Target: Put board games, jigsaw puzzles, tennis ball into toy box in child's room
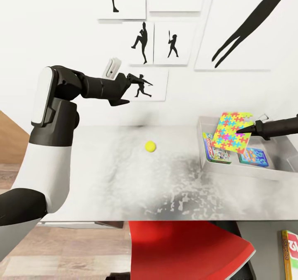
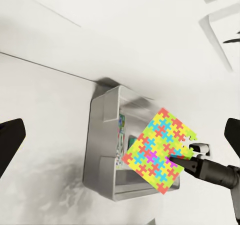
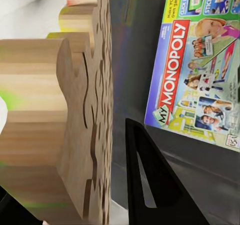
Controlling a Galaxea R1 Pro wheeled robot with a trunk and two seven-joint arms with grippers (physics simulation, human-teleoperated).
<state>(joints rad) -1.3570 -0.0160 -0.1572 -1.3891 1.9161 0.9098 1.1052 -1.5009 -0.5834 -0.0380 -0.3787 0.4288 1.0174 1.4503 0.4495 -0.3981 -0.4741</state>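
My right gripper (image 1: 245,129) is shut on a bright jigsaw puzzle (image 1: 231,132) and holds it tilted above the light-grey toy box (image 1: 201,146) at the table's right end. Two board games lie inside the box: a green-white one (image 1: 216,149) and a smaller blue one (image 1: 253,156). The right wrist view has the puzzle's wooden edge (image 3: 75,110) beside a black finger (image 3: 155,185), over the Monopoly box (image 3: 200,70). The tennis ball (image 1: 150,146) rests mid-table. My left gripper (image 1: 132,91) hangs open high above the table, with puzzle (image 2: 157,150) and toy box (image 2: 100,135) in its view.
The grey table (image 1: 124,180) runs along a white wall with silhouette pictures. A red chair (image 1: 186,247) stands at its front edge. A colourful printed box (image 1: 291,253) lies below table level at the far right. Wooden floor (image 1: 82,251) lies at the lower left.
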